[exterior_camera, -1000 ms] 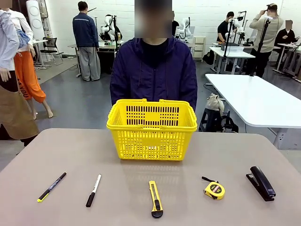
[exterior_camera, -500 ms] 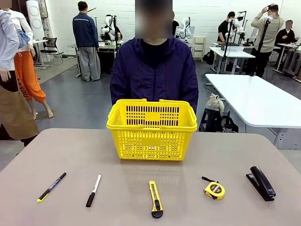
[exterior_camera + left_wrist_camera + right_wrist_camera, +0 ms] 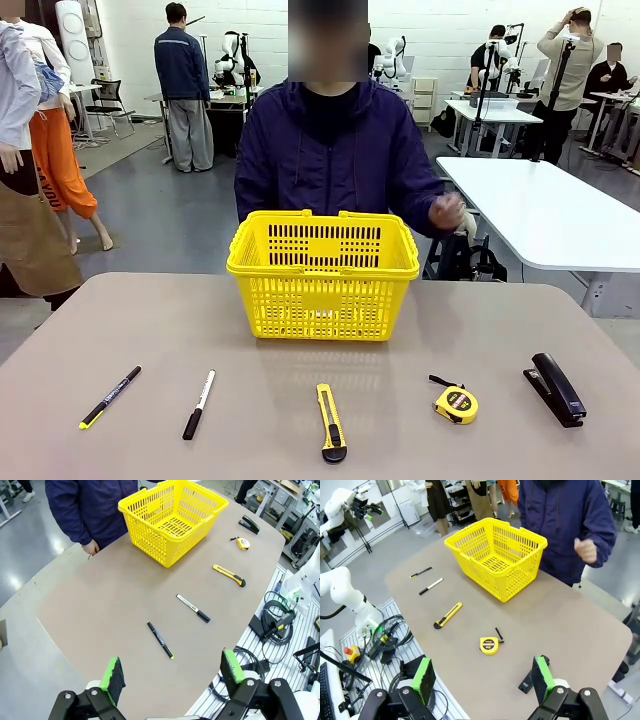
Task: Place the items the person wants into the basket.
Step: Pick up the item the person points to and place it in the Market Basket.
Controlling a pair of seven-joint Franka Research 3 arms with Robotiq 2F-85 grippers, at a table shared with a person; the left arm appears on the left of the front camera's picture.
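Centrally, lattice-slotted yellow plastic basket (image 3: 322,300)

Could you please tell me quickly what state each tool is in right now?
Left tool: open, holding nothing.
Right tool: open, holding nothing.

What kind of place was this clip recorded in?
Probably a robotics lab or open workshop: white worktables, people working at far benches, plus cable bundles and a yellow box with a red button.
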